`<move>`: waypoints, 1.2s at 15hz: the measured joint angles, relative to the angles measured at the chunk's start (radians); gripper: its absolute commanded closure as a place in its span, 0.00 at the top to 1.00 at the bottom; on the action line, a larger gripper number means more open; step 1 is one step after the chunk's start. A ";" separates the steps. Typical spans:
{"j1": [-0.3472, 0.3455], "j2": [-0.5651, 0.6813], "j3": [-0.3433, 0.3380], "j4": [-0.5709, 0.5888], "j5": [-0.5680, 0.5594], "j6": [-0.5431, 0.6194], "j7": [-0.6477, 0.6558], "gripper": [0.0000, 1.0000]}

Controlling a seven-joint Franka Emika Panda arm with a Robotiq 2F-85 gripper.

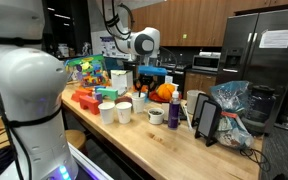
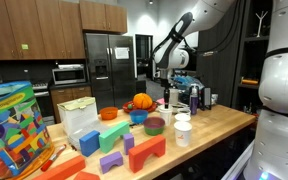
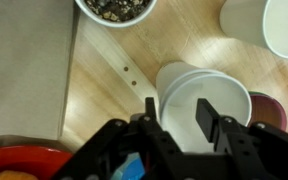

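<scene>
In the wrist view my gripper [image 3: 179, 110] is open and points down over a white cup [image 3: 199, 88] on the wooden counter. One finger hangs just outside the cup's left rim and the other over its inside. I cannot tell whether a finger touches the rim. Nothing is held. In both exterior views the gripper [image 1: 149, 74] [image 2: 173, 84] hangs over the middle of the counter, beside an orange pumpkin-like thing [image 1: 164, 92] [image 2: 142, 101].
A bowl of dark bits [image 3: 114, 8] and one more white cup [image 3: 276, 25] lie beyond the cup. A grey mat [image 3: 24, 70] lies to the left. Coloured blocks [image 2: 134, 153], small bowls [image 2: 154, 125], a purple bottle [image 1: 174, 112] and a toy box [image 2: 12, 125] crowd the counter [image 1: 154, 145].
</scene>
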 measured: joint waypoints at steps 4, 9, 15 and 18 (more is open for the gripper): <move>0.000 0.000 0.001 -0.002 0.000 0.001 0.000 1.00; 0.000 -0.007 0.002 -0.002 0.000 0.001 0.000 1.00; 0.000 -0.105 0.002 -0.043 0.000 -0.013 0.000 1.00; 0.000 -0.212 0.001 -0.099 0.000 -0.037 -0.002 1.00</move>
